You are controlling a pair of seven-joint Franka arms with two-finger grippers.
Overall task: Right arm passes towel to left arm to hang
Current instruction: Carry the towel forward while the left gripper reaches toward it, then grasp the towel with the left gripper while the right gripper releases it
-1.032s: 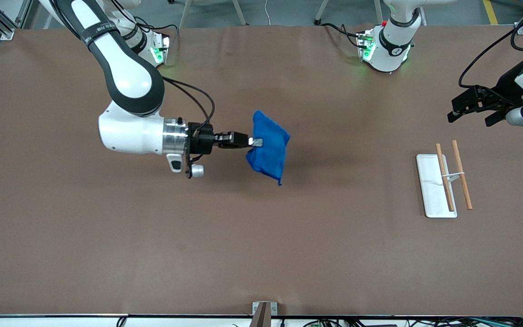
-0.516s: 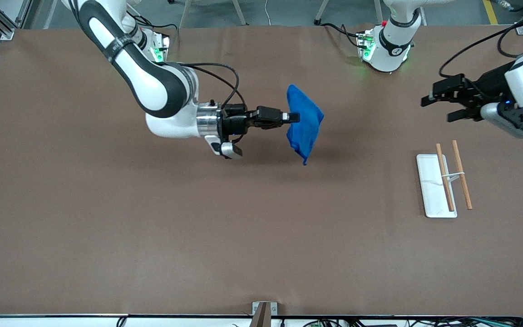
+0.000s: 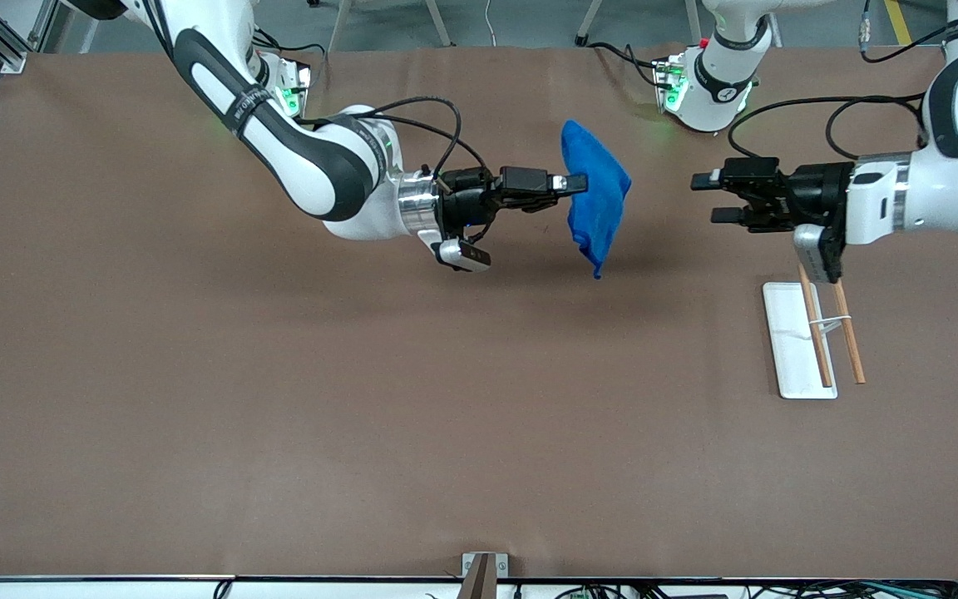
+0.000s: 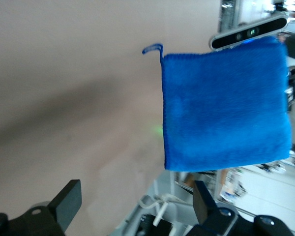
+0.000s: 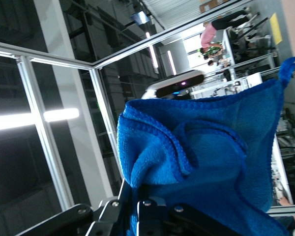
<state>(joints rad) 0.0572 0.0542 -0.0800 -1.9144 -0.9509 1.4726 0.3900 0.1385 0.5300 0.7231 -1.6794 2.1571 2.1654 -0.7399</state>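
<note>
The royal-blue towel (image 3: 598, 195) hangs in the air over the middle of the table, pinched at its edge by my right gripper (image 3: 576, 183), which is shut on it. In the right wrist view the towel (image 5: 206, 167) bunches over the shut fingers. My left gripper (image 3: 705, 197) is open and empty, level with the towel and pointing at it from the left arm's end, with a gap between them. The left wrist view shows the towel (image 4: 226, 105) flat ahead, its loop tag (image 4: 152, 48) at one corner, beyond the open fingers (image 4: 69, 200).
A white rack base (image 3: 795, 339) with two wooden rods (image 3: 847, 331) across it lies on the brown table toward the left arm's end, nearer the front camera than the left gripper. Arm bases (image 3: 708, 83) stand along the table's back edge.
My right gripper has carried the towel toward the left arm's end. My left gripper has swung in from the table's end toward the towel and turned to face it.
</note>
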